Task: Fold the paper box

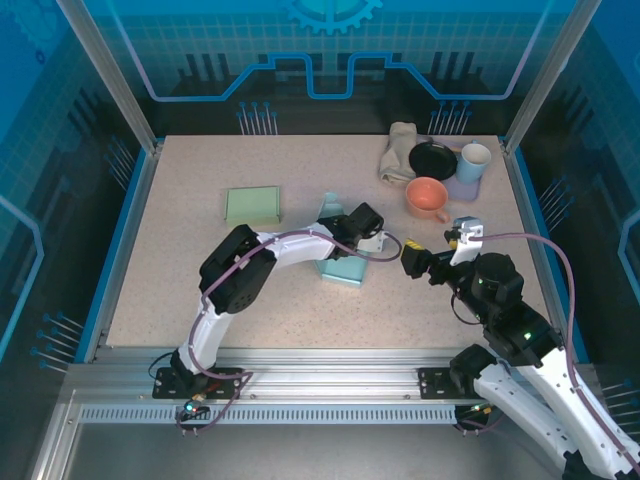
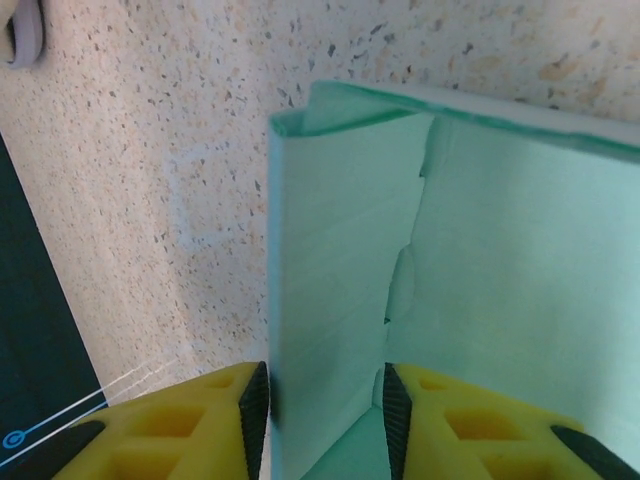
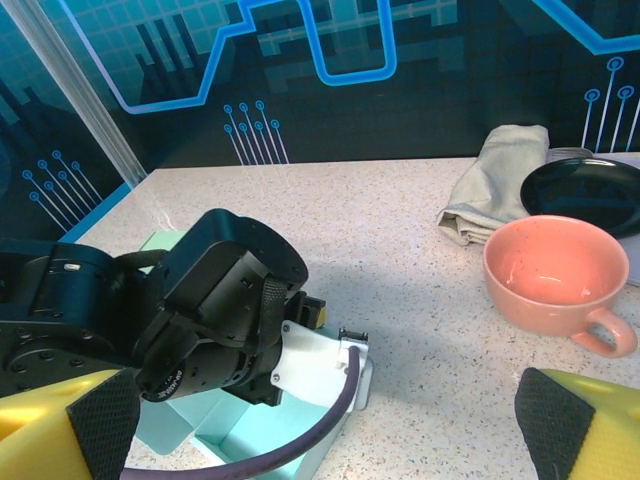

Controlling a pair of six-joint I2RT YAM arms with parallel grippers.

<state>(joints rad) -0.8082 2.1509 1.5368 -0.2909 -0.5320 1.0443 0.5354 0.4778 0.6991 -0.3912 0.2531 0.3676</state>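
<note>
While the left gripper [image 2: 325, 410] opens around the paper box [image 2: 500, 260] wall, the right gripper [image 3: 330, 435] gapes wide; empty.

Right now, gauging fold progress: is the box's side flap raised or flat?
Raised: the left end effector is opening around the flap standing upright.

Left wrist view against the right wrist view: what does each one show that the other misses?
Left wrist: the left gripper, jaws partly open around an upright flap of the paper box, close enough to see the flap's ragged inner edge. Right wrist: the right gripper, jaws wide open, and the left arm's wrist over the box, with a pink cup, cloth and black plate behind. Shared: the green box and the speckled table.
</note>
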